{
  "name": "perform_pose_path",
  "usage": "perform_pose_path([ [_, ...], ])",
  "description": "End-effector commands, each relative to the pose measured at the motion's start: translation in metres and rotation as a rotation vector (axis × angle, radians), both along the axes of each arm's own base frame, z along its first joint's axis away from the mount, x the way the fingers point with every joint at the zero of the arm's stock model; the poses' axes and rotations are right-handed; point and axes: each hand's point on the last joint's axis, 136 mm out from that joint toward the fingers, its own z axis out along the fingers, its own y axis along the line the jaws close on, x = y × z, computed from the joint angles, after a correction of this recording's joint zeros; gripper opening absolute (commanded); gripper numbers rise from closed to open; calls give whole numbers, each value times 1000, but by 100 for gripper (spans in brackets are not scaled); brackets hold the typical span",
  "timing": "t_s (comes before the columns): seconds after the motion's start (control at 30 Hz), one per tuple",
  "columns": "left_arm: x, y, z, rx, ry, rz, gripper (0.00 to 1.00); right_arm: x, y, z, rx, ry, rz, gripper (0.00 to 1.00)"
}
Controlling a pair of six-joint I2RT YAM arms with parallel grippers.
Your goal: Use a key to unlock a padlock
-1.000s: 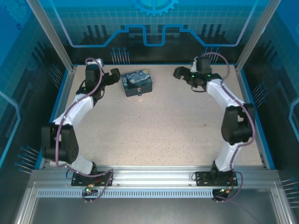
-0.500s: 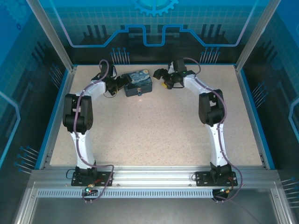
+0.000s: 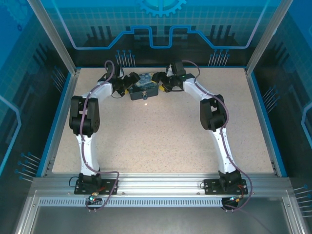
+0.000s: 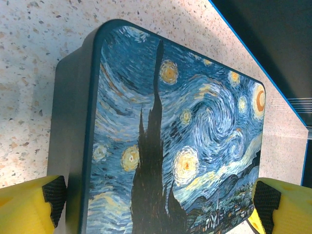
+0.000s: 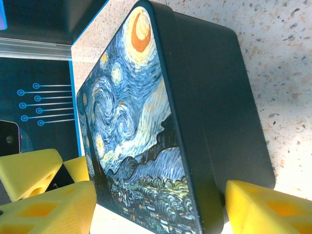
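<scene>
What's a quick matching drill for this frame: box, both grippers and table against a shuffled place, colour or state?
Things:
1. box
2. left gripper
3. right gripper
4. table

Descriptions:
A. speckled beige
B. partly closed, straddling the box at its right end in the top view
C. dark blue, swirl-painted top
D. open, straddling the box at its left end in the top view

Pairs: 1-C; 2-D; 3-B; 4-A
</scene>
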Motion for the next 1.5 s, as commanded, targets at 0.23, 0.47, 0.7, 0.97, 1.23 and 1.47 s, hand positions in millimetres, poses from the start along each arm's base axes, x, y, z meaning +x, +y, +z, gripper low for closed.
perform_pose_path([
  [0.23,-39,-56,20,-71,-54,-105,99,-63,10,32,35,-14,55,70],
  [0.47,-88,-84,27,-111,-85,-129,99,-118,-3,22,19,1,42,71],
  [0.7,-151,-109,21,-117,-84,-149,99,-184,-21,3,-37,39,50,73],
  [0.97,-198,-116,11,-93,-80,-141,99,-235,-52,-9,-125,53,5,79],
  [1.23,-188,-111,12,-13,-89,-143,99,-235,-96,7,-251,36,-93,92],
  [1.47,-182,-72,14,52,-83,-49,99,-253,-204,14,-468,121,-332,90],
])
